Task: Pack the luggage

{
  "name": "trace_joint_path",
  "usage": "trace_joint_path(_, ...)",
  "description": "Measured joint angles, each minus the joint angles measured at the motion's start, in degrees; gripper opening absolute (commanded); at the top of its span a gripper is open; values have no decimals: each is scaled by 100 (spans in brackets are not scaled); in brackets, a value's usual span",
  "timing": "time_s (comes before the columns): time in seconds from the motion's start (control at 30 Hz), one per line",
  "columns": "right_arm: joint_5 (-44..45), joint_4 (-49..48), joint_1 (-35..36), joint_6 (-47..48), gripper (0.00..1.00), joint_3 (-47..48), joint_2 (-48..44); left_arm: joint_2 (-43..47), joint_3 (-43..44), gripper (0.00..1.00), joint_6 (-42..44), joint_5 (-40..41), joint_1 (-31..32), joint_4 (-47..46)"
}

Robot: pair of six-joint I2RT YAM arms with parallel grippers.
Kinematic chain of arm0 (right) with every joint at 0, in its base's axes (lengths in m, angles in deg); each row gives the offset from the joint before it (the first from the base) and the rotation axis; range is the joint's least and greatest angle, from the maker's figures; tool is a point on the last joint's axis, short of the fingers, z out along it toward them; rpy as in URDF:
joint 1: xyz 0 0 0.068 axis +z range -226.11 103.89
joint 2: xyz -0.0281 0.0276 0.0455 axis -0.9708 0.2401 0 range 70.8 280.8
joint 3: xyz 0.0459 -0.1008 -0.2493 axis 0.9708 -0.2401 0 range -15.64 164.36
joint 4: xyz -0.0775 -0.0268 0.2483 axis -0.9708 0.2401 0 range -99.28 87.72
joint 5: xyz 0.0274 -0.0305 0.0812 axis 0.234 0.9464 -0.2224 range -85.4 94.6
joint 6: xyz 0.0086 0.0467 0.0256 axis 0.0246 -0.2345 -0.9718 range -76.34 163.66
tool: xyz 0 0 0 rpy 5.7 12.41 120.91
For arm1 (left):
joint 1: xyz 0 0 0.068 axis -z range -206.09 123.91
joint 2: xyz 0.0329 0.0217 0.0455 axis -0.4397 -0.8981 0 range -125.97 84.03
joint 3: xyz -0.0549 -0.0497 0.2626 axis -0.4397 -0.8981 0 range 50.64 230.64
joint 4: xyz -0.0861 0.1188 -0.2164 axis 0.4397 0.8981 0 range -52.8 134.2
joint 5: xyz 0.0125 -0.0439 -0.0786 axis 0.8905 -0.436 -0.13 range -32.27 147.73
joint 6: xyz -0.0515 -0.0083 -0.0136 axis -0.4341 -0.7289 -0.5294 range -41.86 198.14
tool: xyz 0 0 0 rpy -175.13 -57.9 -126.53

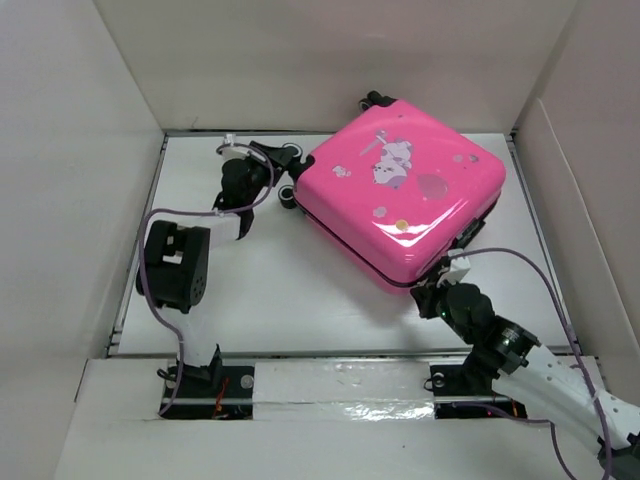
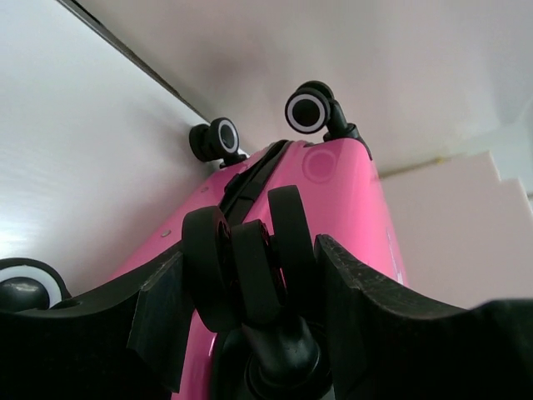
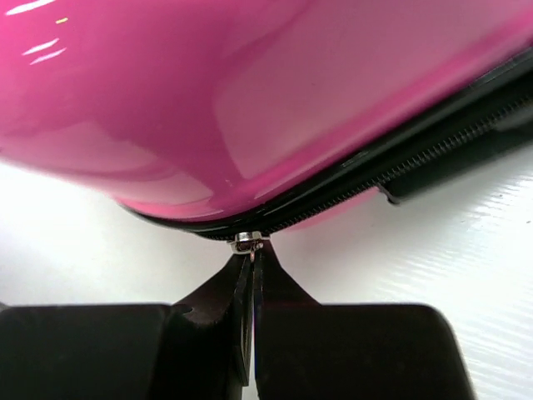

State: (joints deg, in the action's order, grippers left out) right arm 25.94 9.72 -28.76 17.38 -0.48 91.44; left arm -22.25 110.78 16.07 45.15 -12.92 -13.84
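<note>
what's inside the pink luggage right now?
Nothing inside shows: the luggage lies shut on the table, printed shell up, so its contents are covered. Only the zipper seam shows, the right gripper pinching its pull.

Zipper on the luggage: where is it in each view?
Top external: zipper is the dark seam on the luggage near-left edge, ending at the right gripper.
Left wrist: black strip up the shell, behind the caster wheel the left gripper clamps.
Right wrist: black band across centre; zipper pull pinched.
Shared landmark: the pink shell.
</note>
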Motion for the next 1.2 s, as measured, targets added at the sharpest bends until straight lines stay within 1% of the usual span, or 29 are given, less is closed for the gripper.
trace_joint_path(0.07, -398, -48, -428, 184, 0, 199, 442, 640, -844, 0, -4, 356, -116, -212)
trace_joint_path(0.1, -581, -85, -535, 267, 0, 251, 555, 984, -1270, 0, -9, 520, -179, -308)
trace_joint_path(0.17, -949, -192, -1032, 439, 0, 455, 1040, 1705, -2052, 0, 0, 866, -280, -378)
trace_joint_path(0.23, -1327, -262, -1322, 579, 0, 638, 1362, 2411, -2680, 0, 52, 1187, -323, -328)
trace_joint_path(0.3, -1672, -365, -1482, 651, 0, 741, 1578, 2999, -3069, 0, 138, 1447, -367, -122)
trace_joint_path(0.37, -1982, -494, -1392, 654, 0, 739, 1648, 3340, -3156, 0, 267, 1631, -433, 125)
trace_joint_path(0.43, -2291, -688, -1143, 640, 0, 614, 1606, 3418, -3117, 0, 391, 1766, -494, 223)
trace_joint_path(0.5, -2559, -920, -813, 608, 0, 407, 1458, 3368, -2992, 0, 540, 1895, -533, 422)
trace_joint_path(0.6, -2983, -1056, -514, 592, 0, 275, 1338, 3097, -2730, 0, 566, 1945, -577, 612)
trace_joint_path(0.73, -3451, -1088, -455, 592, 0, 313, 1432, 2673, -2483, 0, 507, 1812, -577, 494)
trace_joint_path(0.83, -3724, -1062, -656, 619, 0, 378, 1545, 2590, -2485, 0, 487, 1762, -579, 352)
trace_joint_path(0.87, -3877, -1027, -813, 632, 0, 435, 1635, 2588, -2483, 5, 487, 1757, -584, 354)
trace_joint_path(0.9, -4030, -988, -970, 658, 0, 505, 1744, 2588, -2485, 44, 487, 1757, -592, 365)
trace_joint_path(0.93, -4229, -929, -1152, 706, 0, 573, 1880, 2588, -2483, 60, 487, 1751, -612, 376)
trace_joint_path(1.0, -4616, -866, -1528, 772, 0, 706, 2144, 2621, -2487, 85, 699, 1803, -649, 459)
trace_joint_path(1.07, -4942, -857, -1799, 857, 0, 774, 2302, 2758, -2559, 91, 852, 1827, -717, 623)
trace_joint_path(1.13, -5167, -861, -2039, 920, 0, 793, 2385, 3088, -2717, 93, 914, 1891, -754, 839)
trace_joint_path(1.2, -5322, -859, -2247, 999, 0, 813, 2446, 3617, -2894, 93, 951, 2004, -765, 1003)
